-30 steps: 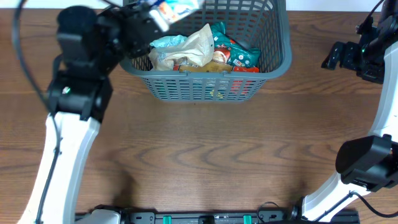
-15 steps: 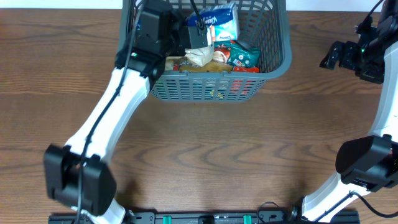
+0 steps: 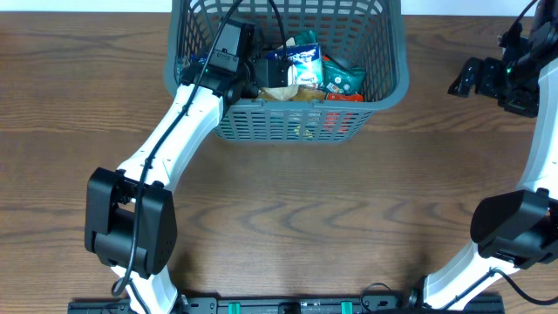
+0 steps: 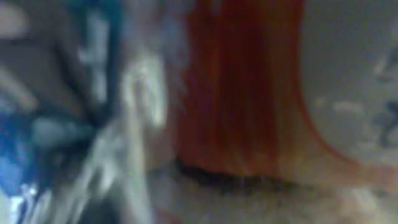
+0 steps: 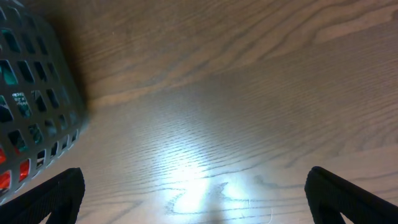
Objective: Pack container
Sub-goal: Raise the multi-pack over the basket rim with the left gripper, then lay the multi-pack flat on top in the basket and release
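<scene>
Two arms worked at a wooden table (image 3: 349, 218). The container (image 3: 288, 122), a dark grey basket with slotted walls, stood at the far edge of the table, near the centre in the overhead view and partly cut off by the top of the frame.

(a) Overhead view. The left arm reached over the container's left rim, with the left gripper (image 3: 277, 65) down among the contents. A blue-and-white packet (image 3: 302, 61) lay directly against its tip. Whether the jaws were clamped on that packet or merely beside it could not be told. A teal packet (image 3: 342, 80) lay to the right of it and a tan packet (image 3: 279, 92) lay nearer the front wall. The right gripper (image 3: 466, 78) hung above bare table, well apart from the container's right wall.

(b) Left wrist view. The frame was too blurred to read; only red, blue and pale smears filled it.

(c) Right wrist view. The right gripper (image 5: 199, 199) was spread wide, its fingertips (image 5: 50, 193) at opposite lower corners, with only table (image 5: 217, 112) between them. A corner of the container (image 5: 31, 93) showed at the left edge.
</scene>
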Action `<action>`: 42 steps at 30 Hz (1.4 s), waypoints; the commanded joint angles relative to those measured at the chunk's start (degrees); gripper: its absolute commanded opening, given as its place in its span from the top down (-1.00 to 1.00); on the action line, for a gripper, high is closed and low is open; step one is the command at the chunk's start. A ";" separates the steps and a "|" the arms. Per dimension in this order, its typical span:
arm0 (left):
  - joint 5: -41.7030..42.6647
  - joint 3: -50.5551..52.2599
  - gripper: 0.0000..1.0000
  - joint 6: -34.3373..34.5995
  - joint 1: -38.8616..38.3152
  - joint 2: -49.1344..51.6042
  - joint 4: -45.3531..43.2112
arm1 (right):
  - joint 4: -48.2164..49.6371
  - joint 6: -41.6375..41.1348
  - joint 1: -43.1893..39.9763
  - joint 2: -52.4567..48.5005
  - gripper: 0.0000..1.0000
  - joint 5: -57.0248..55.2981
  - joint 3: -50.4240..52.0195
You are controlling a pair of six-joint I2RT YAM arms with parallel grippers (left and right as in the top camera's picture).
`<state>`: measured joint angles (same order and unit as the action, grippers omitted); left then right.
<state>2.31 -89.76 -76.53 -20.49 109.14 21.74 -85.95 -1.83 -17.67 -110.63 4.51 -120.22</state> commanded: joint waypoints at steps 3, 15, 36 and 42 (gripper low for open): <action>-3.04 -1.79 0.22 7.54 -0.22 -2.38 -2.69 | 1.53 1.05 0.13 0.76 -0.99 0.46 0.09; -2.89 -8.90 -0.17 18.25 1.99 -18.05 -3.10 | 14.53 0.09 0.15 0.79 -0.99 3.54 0.04; -9.42 -8.85 -0.17 24.17 5.53 -12.76 0.61 | 17.42 -1.31 0.28 0.81 -0.98 7.41 0.00; -10.93 -8.85 -0.67 45.42 13.66 -19.47 1.38 | 29.22 0.09 2.14 1.03 -0.98 7.26 -1.81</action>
<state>-5.54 -97.93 -45.82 -10.55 94.96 22.83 -59.27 -2.44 -16.88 -110.63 10.96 -120.25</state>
